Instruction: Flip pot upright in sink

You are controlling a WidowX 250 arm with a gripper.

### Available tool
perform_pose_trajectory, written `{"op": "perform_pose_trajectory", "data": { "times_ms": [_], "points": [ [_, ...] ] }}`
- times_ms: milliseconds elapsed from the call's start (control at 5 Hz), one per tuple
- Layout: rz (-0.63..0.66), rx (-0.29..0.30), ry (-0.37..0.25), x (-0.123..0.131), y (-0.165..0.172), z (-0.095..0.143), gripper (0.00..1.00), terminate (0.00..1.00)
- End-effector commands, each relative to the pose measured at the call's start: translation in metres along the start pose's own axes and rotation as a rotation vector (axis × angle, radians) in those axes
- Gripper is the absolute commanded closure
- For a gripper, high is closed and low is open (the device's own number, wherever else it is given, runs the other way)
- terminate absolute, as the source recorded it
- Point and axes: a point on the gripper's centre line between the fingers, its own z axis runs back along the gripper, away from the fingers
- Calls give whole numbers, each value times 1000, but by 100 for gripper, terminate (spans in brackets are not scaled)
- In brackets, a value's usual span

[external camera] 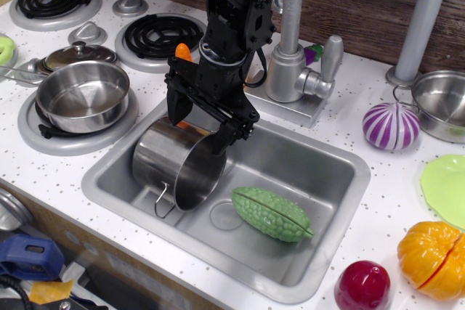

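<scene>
The tall shiny steel pot lies on its side at the left end of the grey sink, its open mouth facing front right and a thin wire loop handle hanging near the rim. My black gripper is open directly above the pot's upper side, one finger at the far left and one at the right near the rim. The fingertips sit just at or touching the pot's top; nothing is held.
A green bumpy toy gourd lies in the sink beside the drain. The faucet stands behind. A wide steel pan sits on the left burner. A striped purple ball, red ball and orange pumpkin lie on the right counter.
</scene>
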Motion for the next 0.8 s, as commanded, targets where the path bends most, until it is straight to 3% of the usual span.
{"op": "perform_pose_trajectory", "data": {
  "times_ms": [0, 600],
  "points": [
    [0, 0, 0, 0, 0, 0, 0, 0],
    [-39, 332, 12, 6, -5, -7, 0, 0]
  ]
}}
